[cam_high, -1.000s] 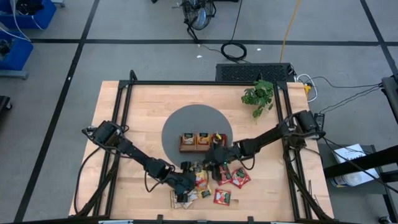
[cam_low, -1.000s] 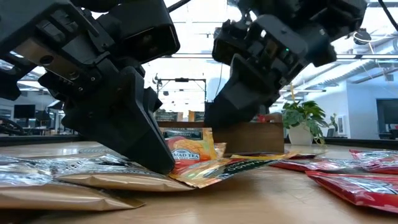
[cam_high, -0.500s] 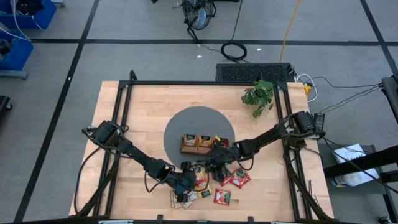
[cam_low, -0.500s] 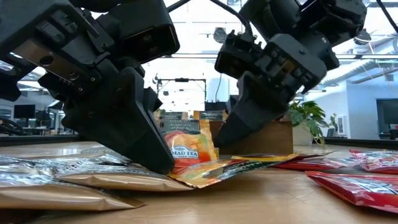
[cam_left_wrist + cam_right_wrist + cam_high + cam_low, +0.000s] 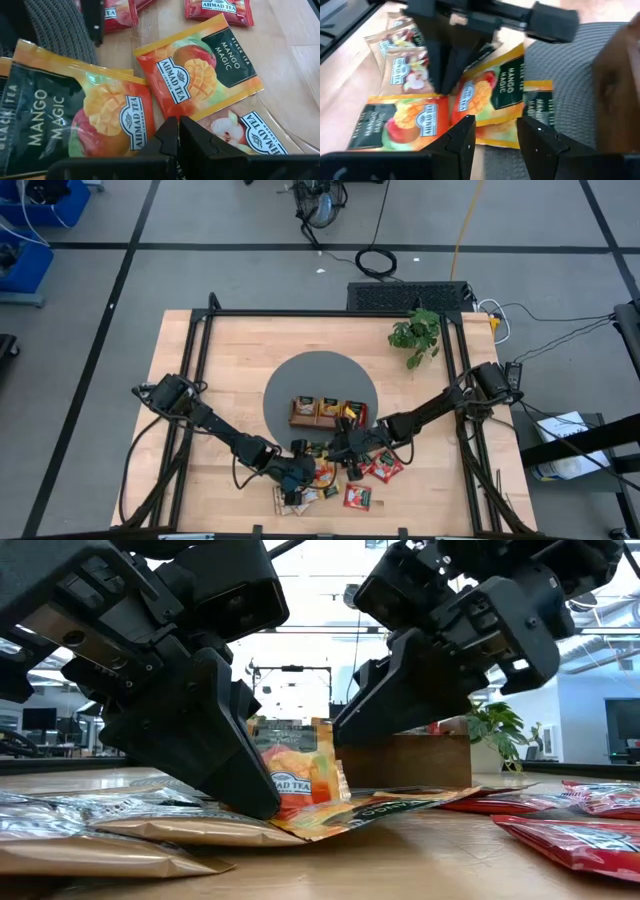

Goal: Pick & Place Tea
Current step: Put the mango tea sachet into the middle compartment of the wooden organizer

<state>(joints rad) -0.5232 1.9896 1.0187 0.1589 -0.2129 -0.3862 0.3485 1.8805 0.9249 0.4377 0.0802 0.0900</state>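
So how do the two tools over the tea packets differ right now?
The left tool is pinched shut on the edge of an orange mango sachet, tilting it up off the table. The right tool has its fingers apart and holds nothing. The left tool reaches down to the table, while the right tool hovers above it. Both are dark and point at the same orange sachets.

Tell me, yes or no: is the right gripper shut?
No. In the right wrist view the right gripper has its two fingers apart, a gap between them, above the mango tea sachets.
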